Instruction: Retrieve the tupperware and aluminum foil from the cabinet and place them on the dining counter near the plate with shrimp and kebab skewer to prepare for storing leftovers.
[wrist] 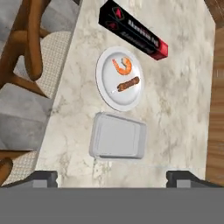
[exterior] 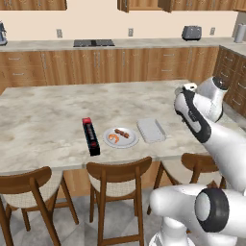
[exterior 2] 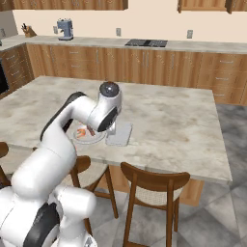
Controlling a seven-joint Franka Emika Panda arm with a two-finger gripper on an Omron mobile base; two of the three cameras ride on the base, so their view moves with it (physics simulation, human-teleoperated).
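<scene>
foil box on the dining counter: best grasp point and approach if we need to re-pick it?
Probably top-down at mid-length, jaws across the narrow width. The aluminum foil lies flat on the dining counter, long and slim, so only its short axis suits the gripper. The plate sits close beside it; centre carefully.

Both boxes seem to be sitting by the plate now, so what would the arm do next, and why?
Probably just lift away and stop. The tupperware lies flat on the dining counter beside the plate with its shrimp and skewer, and the aluminum foil rests on the plate's other side. The pincer is wide open above the tupperware, holding nothing, so nothing seems left to carry.
</scene>
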